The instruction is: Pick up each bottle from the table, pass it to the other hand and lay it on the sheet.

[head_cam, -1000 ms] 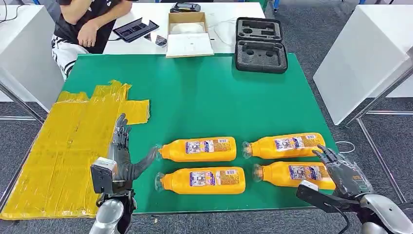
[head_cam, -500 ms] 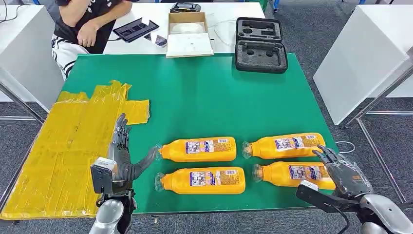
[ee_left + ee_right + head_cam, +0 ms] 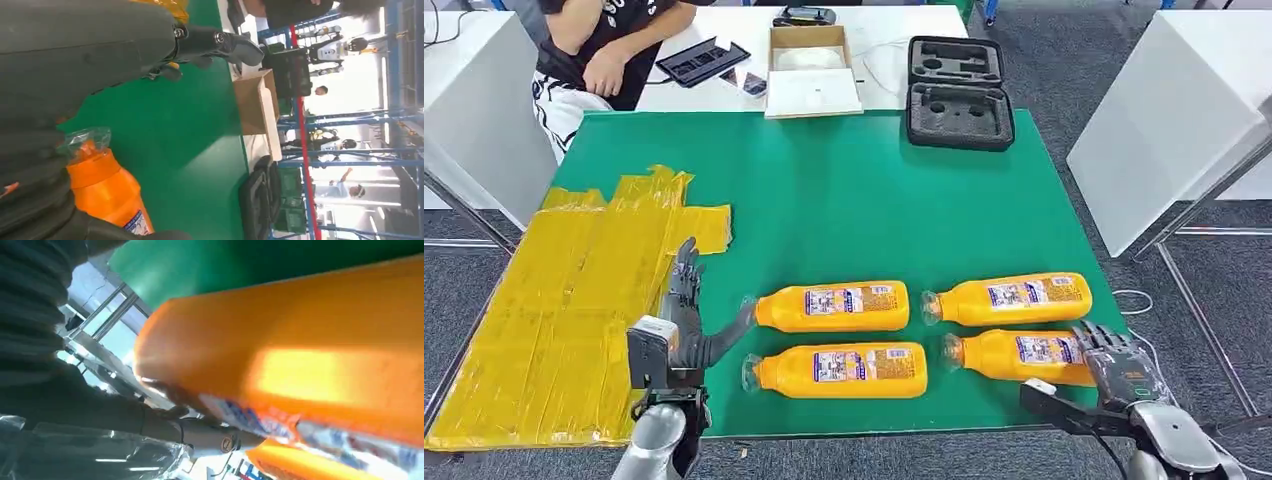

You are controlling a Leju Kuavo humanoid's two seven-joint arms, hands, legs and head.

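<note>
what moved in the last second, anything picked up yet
Nothing is picked up. The left hand shifted slightly right, toward the bottles; the right hand drew down and back at the near right bottle. All four bottles and the yellow sheet stayed put.

Orange bottles [image 3: 834, 306] with printed labels, green table [image 3: 844, 200], yellow sheet [image 3: 554, 310].
</note>
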